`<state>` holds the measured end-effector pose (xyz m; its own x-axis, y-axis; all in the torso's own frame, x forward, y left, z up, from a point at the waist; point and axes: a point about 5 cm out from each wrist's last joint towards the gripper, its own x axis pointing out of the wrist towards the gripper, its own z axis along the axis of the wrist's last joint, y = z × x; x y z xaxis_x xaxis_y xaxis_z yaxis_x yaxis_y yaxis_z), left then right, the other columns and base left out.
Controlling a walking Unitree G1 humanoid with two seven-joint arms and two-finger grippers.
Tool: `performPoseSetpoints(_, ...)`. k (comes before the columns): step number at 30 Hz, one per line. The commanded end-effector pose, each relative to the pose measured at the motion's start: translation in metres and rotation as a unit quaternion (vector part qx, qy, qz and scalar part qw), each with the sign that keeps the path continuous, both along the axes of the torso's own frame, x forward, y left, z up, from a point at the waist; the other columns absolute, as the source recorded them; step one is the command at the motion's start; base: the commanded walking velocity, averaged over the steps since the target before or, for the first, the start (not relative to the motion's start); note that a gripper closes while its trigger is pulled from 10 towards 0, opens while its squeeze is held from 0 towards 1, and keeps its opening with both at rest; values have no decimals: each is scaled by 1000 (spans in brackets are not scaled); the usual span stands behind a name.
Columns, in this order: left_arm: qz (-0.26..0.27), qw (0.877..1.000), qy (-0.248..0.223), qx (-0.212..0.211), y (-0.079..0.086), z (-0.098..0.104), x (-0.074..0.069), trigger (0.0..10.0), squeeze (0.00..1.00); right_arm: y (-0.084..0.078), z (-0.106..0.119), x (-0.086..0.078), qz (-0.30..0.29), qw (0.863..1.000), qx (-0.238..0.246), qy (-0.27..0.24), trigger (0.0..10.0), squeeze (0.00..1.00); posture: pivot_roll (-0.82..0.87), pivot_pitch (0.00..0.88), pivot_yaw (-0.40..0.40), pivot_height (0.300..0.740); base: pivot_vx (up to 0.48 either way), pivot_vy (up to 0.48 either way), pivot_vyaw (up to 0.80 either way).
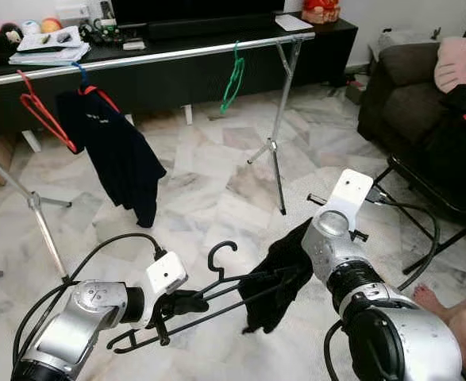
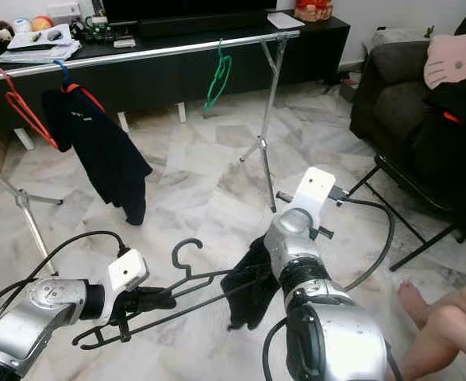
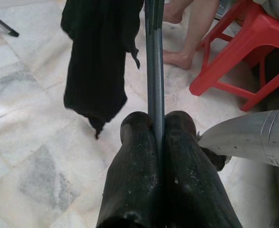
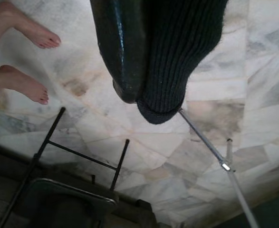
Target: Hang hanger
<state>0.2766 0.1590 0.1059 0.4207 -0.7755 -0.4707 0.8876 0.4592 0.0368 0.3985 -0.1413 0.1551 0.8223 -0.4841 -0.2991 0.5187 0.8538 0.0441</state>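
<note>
A black hanger (image 1: 186, 305) is held low in front of me, its hook (image 1: 221, 257) pointing up. My left gripper (image 3: 157, 126) is shut on one of its thin bars (image 3: 154, 71). A black knit garment (image 1: 276, 279) hangs over the hanger's right end. My right gripper (image 4: 149, 102) is shut on that garment (image 4: 182, 47), which covers one finger while the other finger (image 4: 122, 52) shows bare. The silver clothes rail (image 1: 177, 51) stands across the room ahead, well beyond both arms.
On the rail hang a red hanger (image 1: 46, 119), a dark shirt (image 1: 117, 155) and a green hanger (image 1: 233, 79). A dark sofa (image 1: 403, 87) and a black folding chair (image 1: 431, 202) stand at the right. A person's feet (image 1: 435, 300) and a red stool (image 3: 244, 61) are close by.
</note>
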Motion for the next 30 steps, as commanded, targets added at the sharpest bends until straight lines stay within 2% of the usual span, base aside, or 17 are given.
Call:
performPoseSetpoints(1, -4, 1000, -2, -8, -1, 4, -1, 10000, 0, 3, 12, 4, 2, 1000, -3, -17, 10000, 0, -28, 126, -23, 740, 0, 0, 0)
performPoseSetpoints(4, -9, 1000, -1, -14, -4, 6, -2, 10000, 0, 4, 13, 5, 2, 999, 39, -18, 10000, 0, -29, 128, -25, 740, 0, 0, 0)
performPoseSetpoints(6, -10, 1000, -1, -16, -4, 6, -2, 10000, 0, 5, 15, 6, 3, 999, 43, -21, 10000, 0, -30, 128, -25, 740, 0, 0, 0)
performPoseSetpoints(9, -19, 999, 0, -27, -8, 8, -3, 10000, 0, 7, 25, 8, -6, 998, 50, -46, 10000, 0, -33, 127, -25, 740, 0, 0, 0)
performPoseSetpoints(11, -26, 999, 3, -35, -11, 10, -4, 10000, 0, 13, 34, 10, -8, 995, 76, -72, 10000, 0, -33, 129, -26, 740, 0, 0, 0)
performPoseSetpoints(21, -34, 999, 2, -36, -13, 12, -6, 10000, 0, 35, 49, 13, 29, 991, 81, -98, 10000, 0, -33, 130, -28, 740, 0, 0, 0)
performPoseSetpoints(24, -39, 998, 3, -43, -17, 13, -7, 10000, 0, 51, 56, 13, 53, 989, 85, -110, 10000, 0, -33, 131, -30, 740, 0, 0, 0)
performPoseSetpoints(30, -37, 998, -3, -43, -19, 14, -7, 10000, 0, 66, 59, 12, 78, 987, 87, -111, 10000, 0, -32, 130, -32, 740, 0, 0, 0)
